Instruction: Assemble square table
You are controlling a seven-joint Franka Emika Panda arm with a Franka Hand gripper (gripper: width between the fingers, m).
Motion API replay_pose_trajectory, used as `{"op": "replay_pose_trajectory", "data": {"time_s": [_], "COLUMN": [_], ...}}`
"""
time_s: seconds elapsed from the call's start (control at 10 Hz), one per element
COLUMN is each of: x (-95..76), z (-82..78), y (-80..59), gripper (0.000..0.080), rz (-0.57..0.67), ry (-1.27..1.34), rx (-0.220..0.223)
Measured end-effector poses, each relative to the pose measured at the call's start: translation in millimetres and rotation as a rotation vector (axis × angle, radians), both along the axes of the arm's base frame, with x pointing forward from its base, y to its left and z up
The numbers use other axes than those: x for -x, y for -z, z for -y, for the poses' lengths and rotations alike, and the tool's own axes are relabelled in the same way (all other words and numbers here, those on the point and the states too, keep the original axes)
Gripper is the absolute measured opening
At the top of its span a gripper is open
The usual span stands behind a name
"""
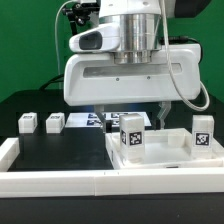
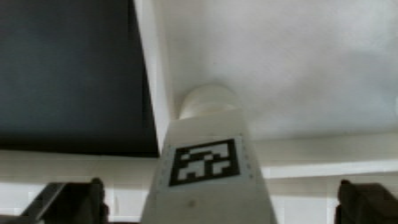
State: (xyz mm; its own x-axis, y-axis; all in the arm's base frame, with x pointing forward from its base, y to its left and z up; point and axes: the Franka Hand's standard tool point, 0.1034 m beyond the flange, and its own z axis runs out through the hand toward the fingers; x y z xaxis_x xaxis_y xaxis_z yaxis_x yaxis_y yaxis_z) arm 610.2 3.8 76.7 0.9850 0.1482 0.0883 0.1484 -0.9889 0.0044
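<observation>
The square table's white slab (image 1: pixel 165 155) lies at the front of the exterior view's right. Two tagged white legs stand upright on it, one near its left corner (image 1: pixel 132 133) and one near its right corner (image 1: pixel 203 131). Two more tagged legs (image 1: pixel 27 123) (image 1: pixel 54 123) lie loose on the black table at the left. My gripper (image 1: pixel 135 112) hangs right over the left standing leg. In the wrist view that leg (image 2: pixel 210 150) stands between my open gripper (image 2: pixel 221 205); both fingers (image 2: pixel 71 200) are clear of it. The slab (image 2: pixel 294 60) lies beneath.
The marker board (image 1: pixel 84 120) lies to the right of the loose legs. Long white border bars run along the front (image 1: pixel 60 182) and the left edge (image 1: pixel 8 150). The arm's large white body (image 1: pixel 125 75) hides the middle of the scene.
</observation>
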Motion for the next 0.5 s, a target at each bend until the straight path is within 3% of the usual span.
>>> {"op": "replay_pose_trajectory", "data": {"time_s": [0.1, 0.3, 0.4, 0.5], "x": [-0.1, 0.0, 0.0, 0.0], "z": [0.9, 0.9, 0.9, 0.9], "y": [-0.2, -0.1, 0.0, 0.0], "gripper": [0.0649, 0.0393, 0.0393, 0.0289], "rz": [0.000, 0.000, 0.000, 0.000], "ry": [-0.008, -0.006, -0.006, -0.006], "rx": [0.001, 0.000, 0.000, 0.000]}}
